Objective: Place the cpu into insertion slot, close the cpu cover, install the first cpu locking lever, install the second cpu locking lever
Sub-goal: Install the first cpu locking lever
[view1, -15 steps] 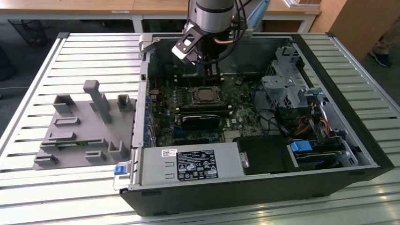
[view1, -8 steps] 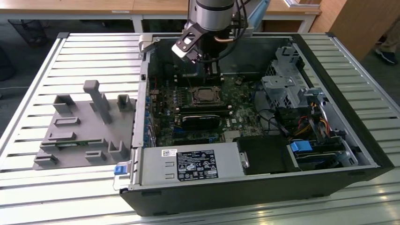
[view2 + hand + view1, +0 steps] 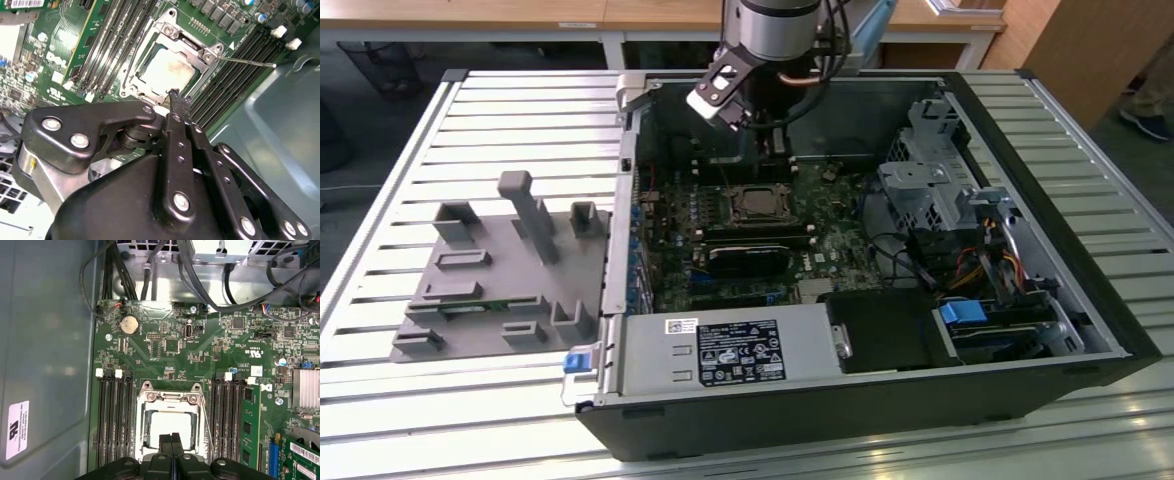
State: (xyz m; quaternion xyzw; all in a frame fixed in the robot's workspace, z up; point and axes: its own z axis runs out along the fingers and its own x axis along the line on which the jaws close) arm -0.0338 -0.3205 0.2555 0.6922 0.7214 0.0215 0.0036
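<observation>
Exterior view: the gripper [image 3: 770, 150] is hovering just far of the socketed cpu [image 3: 757, 204]. Second wrist view: jaws pressed together and empty, it is facing the lowered cpu cover [image 3: 210, 51]; one locking lever [image 3: 247, 61] is jutting free. First wrist view: slipping off this thin lever could scrape the memory slots [image 3: 226, 420].

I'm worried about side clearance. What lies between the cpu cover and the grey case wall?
A bank of black memory slots lies between the cpu cover and the case wall, seen in the first wrist view.
</observation>
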